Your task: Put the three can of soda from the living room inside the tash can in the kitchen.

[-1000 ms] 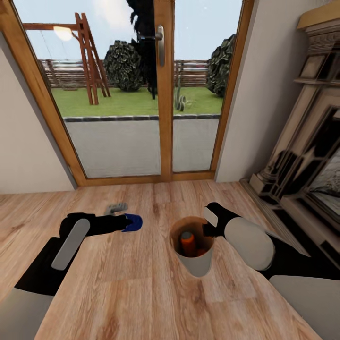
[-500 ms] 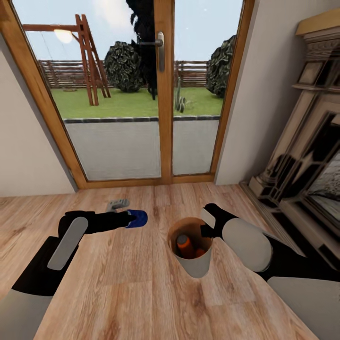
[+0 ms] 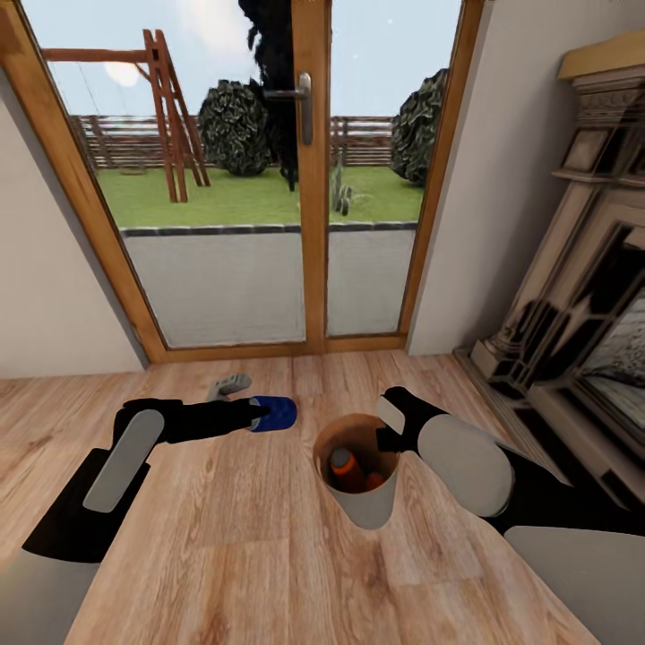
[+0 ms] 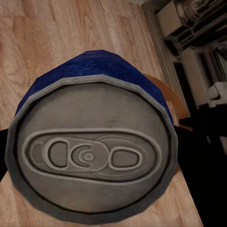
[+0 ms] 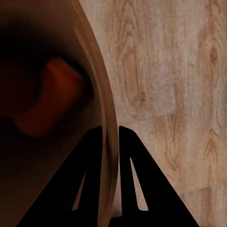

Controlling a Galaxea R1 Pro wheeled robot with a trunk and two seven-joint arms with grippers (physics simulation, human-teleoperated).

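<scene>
In the head view my left gripper (image 3: 265,415) is shut on a dark blue can of soda (image 3: 274,414), held on its side above the wood floor, a little left of the tash can (image 3: 358,504). The left wrist view looks at the blue can's (image 4: 94,142) grey top. The tash can is pale outside and orange-brown inside, with two orange cans (image 3: 345,466) lying in it. My right gripper (image 3: 385,439) is shut on the bin's right rim, and the right wrist view shows its fingers (image 5: 87,179) pinching the rim (image 5: 106,137), with an orange can (image 5: 52,97) blurred inside.
Wood-framed glass doors (image 3: 309,179) stand ahead, with a garden beyond. A dark fireplace surround (image 3: 582,296) runs along the right. A small grey part of my left arm shows behind the gripper. Open plank floor (image 3: 251,537) spreads in front.
My left gripper has carried the blue can to the right, closer to the tash can. The right gripper keeps its hold on the rim; the view has shifted slightly.
</scene>
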